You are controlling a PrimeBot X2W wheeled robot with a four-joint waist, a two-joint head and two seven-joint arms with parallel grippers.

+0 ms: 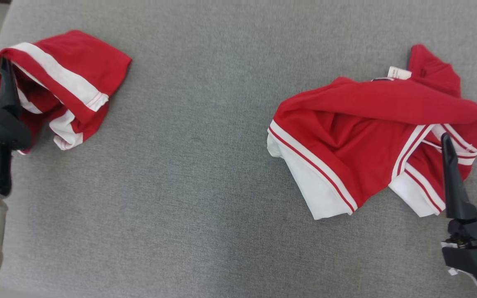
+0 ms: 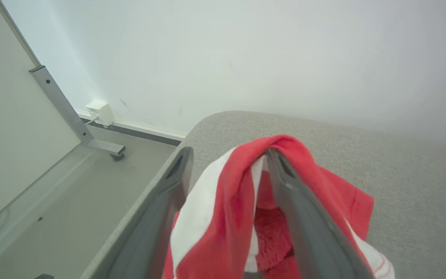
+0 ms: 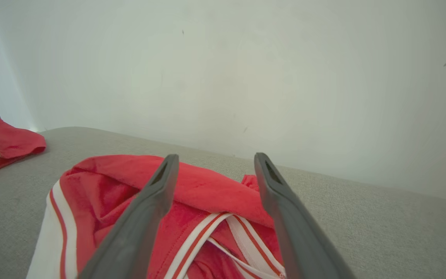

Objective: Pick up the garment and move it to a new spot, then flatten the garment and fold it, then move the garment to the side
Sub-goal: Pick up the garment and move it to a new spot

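Two red garments with white stripes lie on the grey cloth-covered table [image 1: 205, 165]. One garment [image 1: 77, 70] sits bunched at the far left edge. My left gripper [image 1: 2, 70] is at it, and in the left wrist view its jaws [image 2: 229, 155] stand open with the red and white cloth [image 2: 230, 217] draped over the right finger. The other garment [image 1: 346, 136] lies crumpled at the right, a white label [image 1: 399, 73] showing at its far side. My right gripper [image 1: 469, 132] hovers open over this garment's near right part [image 3: 207, 190], holding nothing.
The table's left edge [image 2: 141, 205] drops to the floor right beside my left gripper. A metal stand leg on a caster [image 2: 64, 108] and a white box [image 2: 100, 112] on the wall are past it. A pale wall runs behind the table.
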